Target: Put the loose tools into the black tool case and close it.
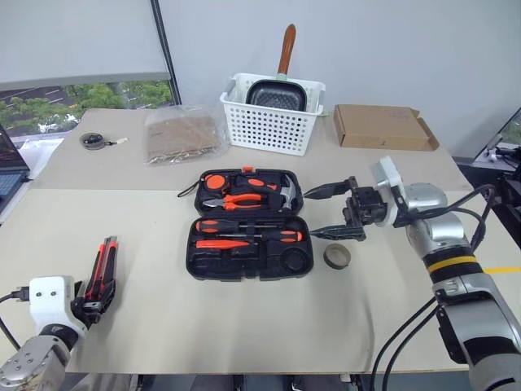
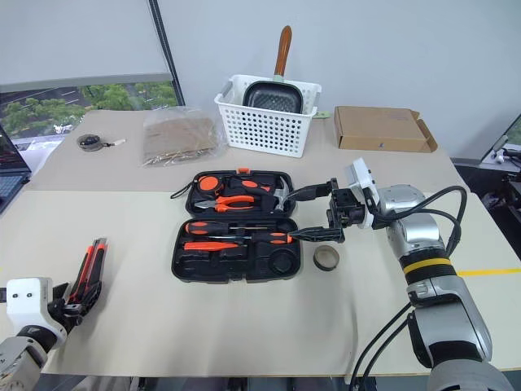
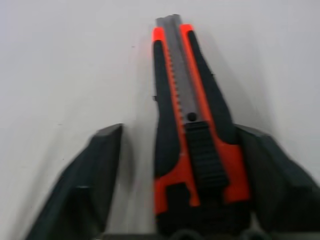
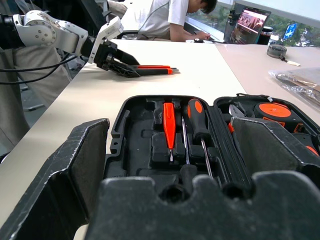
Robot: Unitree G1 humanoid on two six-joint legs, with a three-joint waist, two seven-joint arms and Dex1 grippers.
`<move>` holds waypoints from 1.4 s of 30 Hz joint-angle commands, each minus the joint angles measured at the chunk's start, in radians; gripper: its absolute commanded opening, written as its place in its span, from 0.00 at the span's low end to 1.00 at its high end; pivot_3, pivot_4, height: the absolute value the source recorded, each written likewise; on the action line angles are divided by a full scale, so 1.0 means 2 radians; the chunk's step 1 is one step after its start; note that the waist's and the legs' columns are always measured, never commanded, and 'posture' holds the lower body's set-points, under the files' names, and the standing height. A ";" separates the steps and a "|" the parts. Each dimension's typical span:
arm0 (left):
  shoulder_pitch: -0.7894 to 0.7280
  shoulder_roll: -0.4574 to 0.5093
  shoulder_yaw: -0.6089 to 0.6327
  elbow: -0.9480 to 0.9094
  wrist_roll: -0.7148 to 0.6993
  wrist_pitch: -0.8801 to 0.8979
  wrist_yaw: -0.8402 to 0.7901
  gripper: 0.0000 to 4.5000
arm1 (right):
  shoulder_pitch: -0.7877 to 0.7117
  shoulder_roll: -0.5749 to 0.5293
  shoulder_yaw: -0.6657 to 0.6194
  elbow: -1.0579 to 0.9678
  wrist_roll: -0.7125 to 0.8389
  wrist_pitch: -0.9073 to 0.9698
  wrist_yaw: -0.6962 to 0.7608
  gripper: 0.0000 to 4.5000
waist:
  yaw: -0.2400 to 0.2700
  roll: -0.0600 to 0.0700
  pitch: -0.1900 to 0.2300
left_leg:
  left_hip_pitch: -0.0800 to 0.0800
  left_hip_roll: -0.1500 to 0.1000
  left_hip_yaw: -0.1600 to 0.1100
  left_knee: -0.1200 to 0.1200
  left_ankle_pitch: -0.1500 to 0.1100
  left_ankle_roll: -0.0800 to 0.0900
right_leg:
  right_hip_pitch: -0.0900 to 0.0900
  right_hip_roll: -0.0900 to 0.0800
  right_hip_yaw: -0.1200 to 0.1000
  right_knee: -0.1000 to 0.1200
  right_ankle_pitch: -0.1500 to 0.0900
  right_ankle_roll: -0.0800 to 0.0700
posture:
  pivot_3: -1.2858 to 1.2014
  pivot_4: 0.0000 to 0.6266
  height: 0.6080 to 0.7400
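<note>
One case: the black tool case (image 1: 248,224) is lying open and flat at the table's (image 1: 244,326) centre, both halves facing up, hinge line running left to right.
Tools in case: two black-and-orange screwdrivers (image 1: 248,230) and one thin orange tool (image 1: 221,243) are lying in the near half, long axes running 9 to 3 o'clock; pliers (image 1: 236,199) and a hammer (image 1: 286,192) are sitting in the far half.
One loose tool: the utility knife (image 1: 102,269) is sitting at 8 o'clock from the case, long axis pointing toward 12.
Left gripper (image 1: 96,303): fingers are bracketing the knife's rear end, one touching, the other showing a gap, so no firm grip is evident.
Right gripper (image 1: 327,212): jaws are spread wide, empty, hovering at 3 o'clock of the case, pointing toward it.
One tape roll (image 1: 337,256): resting just below that gripper.
</note>
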 commanded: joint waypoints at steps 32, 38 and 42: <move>-0.145 0.179 -0.099 -0.025 -0.087 -0.071 -0.236 0.40 | 0.028 -0.015 -0.028 -0.020 0.017 -0.011 0.026 1.00 | 0.002 0.000 0.000 | -0.003 0.000 0.000 0.000 0.000 0.003 | 0.000 0.001 -0.004 -0.003 0.003 -0.002 | 0.52 0.24 0.70; -0.273 0.189 -0.217 0.069 -0.036 -0.106 -0.301 0.40 | 0.091 -0.032 -0.069 -0.087 0.014 0.008 0.004 1.00 | 0.003 0.001 0.000 | -0.003 0.000 0.002 0.000 0.002 0.004 | 0.000 0.004 -0.003 -0.004 0.003 -0.002 | 0.52 0.24 0.70; -0.357 0.178 -0.276 0.144 -0.010 -0.140 -0.352 0.40 | 0.156 -0.050 -0.111 -0.149 0.020 0.025 -0.029 1.00 | 0.006 0.001 0.000 | -0.003 0.000 0.002 0.000 0.002 0.004 | 0.000 0.004 -0.003 -0.004 0.003 -0.002 | 0.52 0.24 0.70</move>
